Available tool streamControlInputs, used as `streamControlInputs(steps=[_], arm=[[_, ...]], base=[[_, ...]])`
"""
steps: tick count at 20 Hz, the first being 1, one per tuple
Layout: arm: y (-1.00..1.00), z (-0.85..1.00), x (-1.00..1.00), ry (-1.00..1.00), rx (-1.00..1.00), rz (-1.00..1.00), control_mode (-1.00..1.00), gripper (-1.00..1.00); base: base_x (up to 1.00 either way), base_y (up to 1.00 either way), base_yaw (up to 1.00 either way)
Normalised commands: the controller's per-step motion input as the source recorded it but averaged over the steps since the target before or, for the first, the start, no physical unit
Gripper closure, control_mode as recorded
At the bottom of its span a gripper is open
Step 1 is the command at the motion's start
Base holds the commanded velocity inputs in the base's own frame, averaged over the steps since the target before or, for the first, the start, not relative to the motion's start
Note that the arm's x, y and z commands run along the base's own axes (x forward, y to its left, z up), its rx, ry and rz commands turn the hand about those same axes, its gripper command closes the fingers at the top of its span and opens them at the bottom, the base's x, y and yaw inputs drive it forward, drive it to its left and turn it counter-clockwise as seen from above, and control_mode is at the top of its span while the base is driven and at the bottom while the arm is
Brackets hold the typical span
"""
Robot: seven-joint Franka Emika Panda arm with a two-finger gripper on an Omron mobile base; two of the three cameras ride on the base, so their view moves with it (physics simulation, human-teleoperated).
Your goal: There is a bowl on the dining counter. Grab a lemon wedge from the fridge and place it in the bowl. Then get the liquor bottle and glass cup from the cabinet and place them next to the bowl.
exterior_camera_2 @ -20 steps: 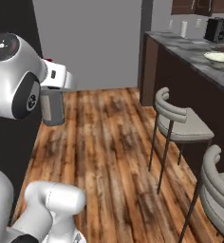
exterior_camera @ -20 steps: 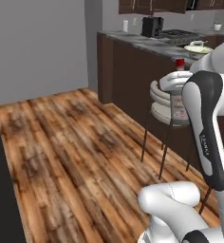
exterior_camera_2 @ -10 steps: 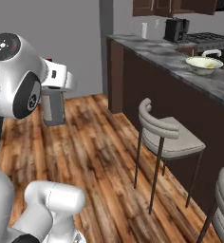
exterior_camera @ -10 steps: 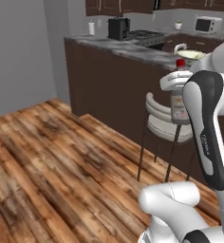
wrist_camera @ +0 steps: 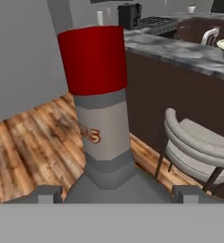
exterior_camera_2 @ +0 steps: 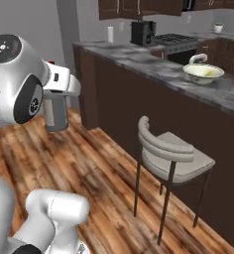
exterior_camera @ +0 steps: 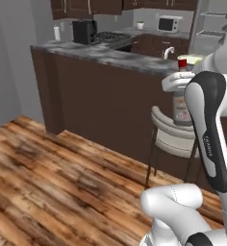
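the dining counter [exterior_camera_2: 153,69] runs long across the kitchen, grey stone over dark wood — it is where everything ends up, so my guess is the base is closing on it to put the bottle down. one counter of this kind shows, with one stool at its front in the left base view; the stool [exterior_camera_2: 168,151] sits tucked against the wood, which leaves the floor free for the base.

the liquor bottle [wrist_camera: 98,114] rides upright in the gripper [wrist_camera: 117,192], neck and red cap rising along the hand's axis (upright carriage likely keeps it from slipping). the jaws stand wide, pinching the bottle's broad body; in the right base view it hangs just under the hand, well short of the counter edge. one bottle.

the bowl [exterior_camera_2: 203,73] rests on the stone top near the far side of the counter, something pale yellow inside it — probably the lemon wedge, though too small to be sure. one bowl; the bottle belongs next to it.
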Motion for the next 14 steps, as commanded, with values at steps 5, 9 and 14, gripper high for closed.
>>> streamControlInputs(steps=[5,9,14], arm=[[0.00,0.00,0.00,0.00,0.00,0.00,1.00,1.00],[0.00,0.00,0.00,0.00,0.00,0.00,1.00,1.00],[0.00,0.00,0.00,0.00,0.00,0.00,1.00,1.00]], base=[[0.75,0.51,-0.44],[0.76,0.39,-0.45],[0.77,0.29,-0.47]])
